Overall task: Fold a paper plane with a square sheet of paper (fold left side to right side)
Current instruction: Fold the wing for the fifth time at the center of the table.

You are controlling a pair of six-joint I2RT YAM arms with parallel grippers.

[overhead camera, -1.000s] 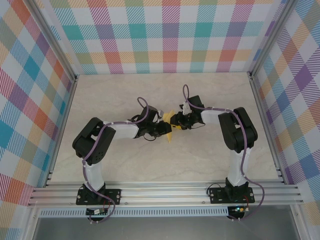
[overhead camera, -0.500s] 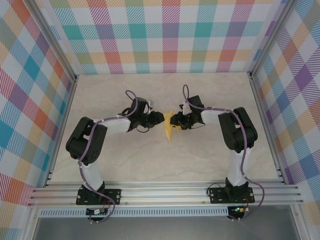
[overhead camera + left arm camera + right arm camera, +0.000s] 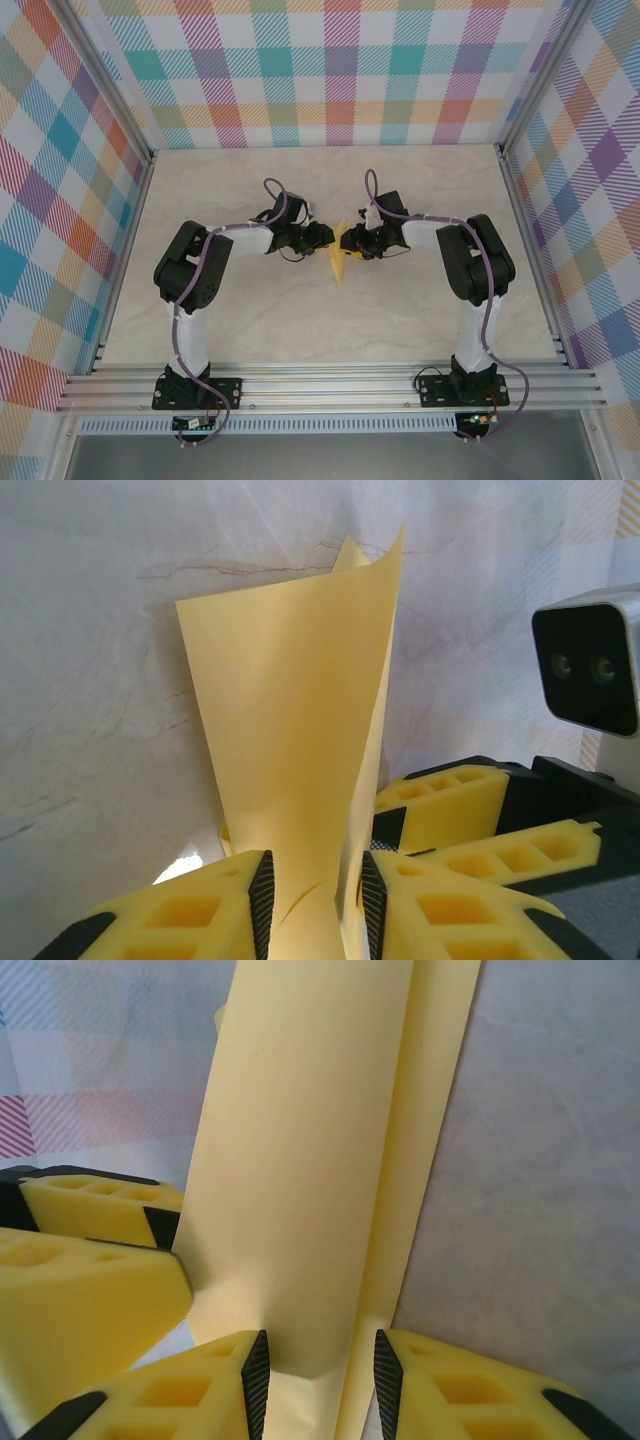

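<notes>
Folded yellow paper (image 3: 338,264) sits mid-table (image 3: 250,320), partly lifted, with a gripper at it from either side. Left gripper (image 3: 315,890) is part open nearer the paper's far end, with nothing clamped between the pads. Right gripper (image 3: 320,1370) is part open at the paper too, just beside the left one. The grippers cover the top of the paper from above. Plaid walls (image 3: 330,70) surround the table.

Plaid box, marble-look floor

Pastel checked walls (image 3: 330,80) close in three sides of a pale beige, faintly veined worktop (image 3: 250,330). Aluminium rails (image 3: 330,385) run along the near edge, metal posts (image 3: 105,85) stand in the corners, and the light's soft and even.
</notes>
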